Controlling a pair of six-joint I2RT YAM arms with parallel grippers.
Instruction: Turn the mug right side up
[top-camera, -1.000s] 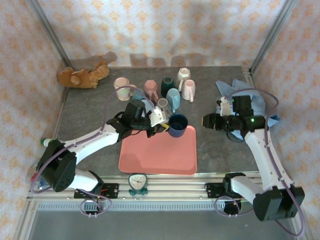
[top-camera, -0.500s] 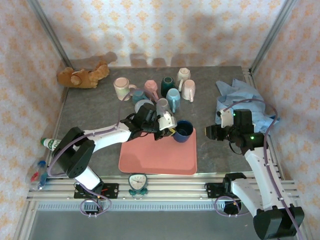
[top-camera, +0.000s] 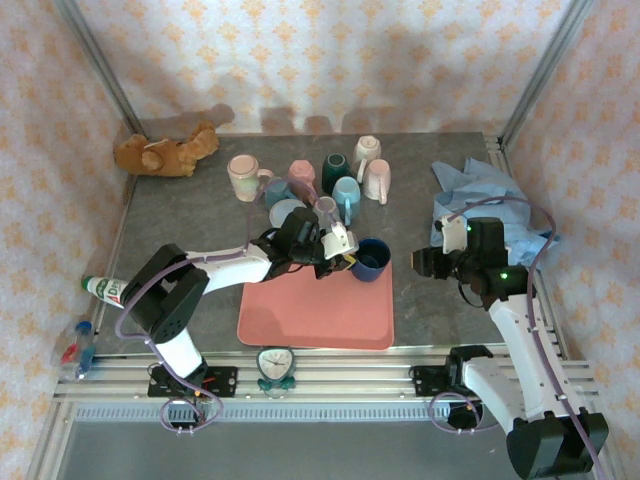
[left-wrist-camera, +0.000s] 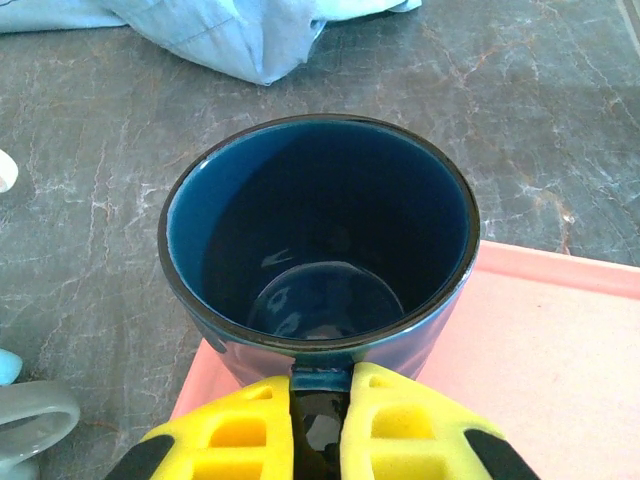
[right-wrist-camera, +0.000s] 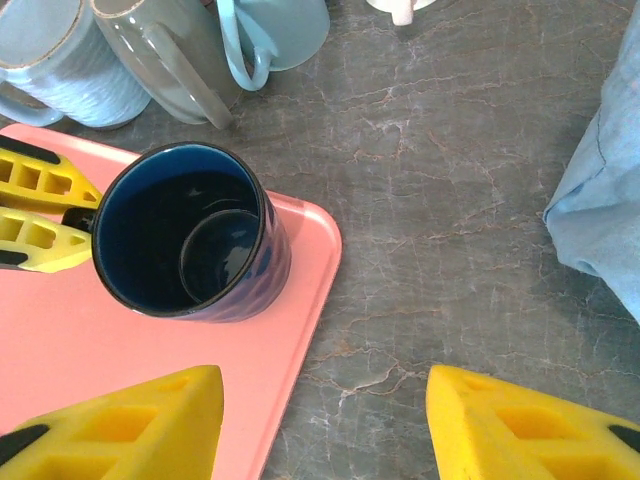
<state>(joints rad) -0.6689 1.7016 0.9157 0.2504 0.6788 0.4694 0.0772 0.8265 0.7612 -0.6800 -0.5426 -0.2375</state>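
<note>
While the left fingers (left-wrist-camera: 410, 435) are clamping the handle of the blue mug (left-wrist-camera: 318, 250), apparently steadying it mouth-up on the far right corner of the pink tray (left-wrist-camera: 560, 360), the right fingers (right-wrist-camera: 120, 420) are hanging spread and empty nearby.

Mug (top-camera: 371, 259) stands, seemingly, on far-right corner of tray (top-camera: 318, 316).

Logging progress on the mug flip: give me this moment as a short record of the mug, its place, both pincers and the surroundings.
mug: dark blue mug, upright, mouth up, empty
place: far right corner of the pink tray
left pincer: shut on the mug's handle
right pincer: open, holding nothing, right of the mug
surroundings: other mugs behind the tray; blue cloth at right; teddy bear far left
status: right side up, not yet released
</note>
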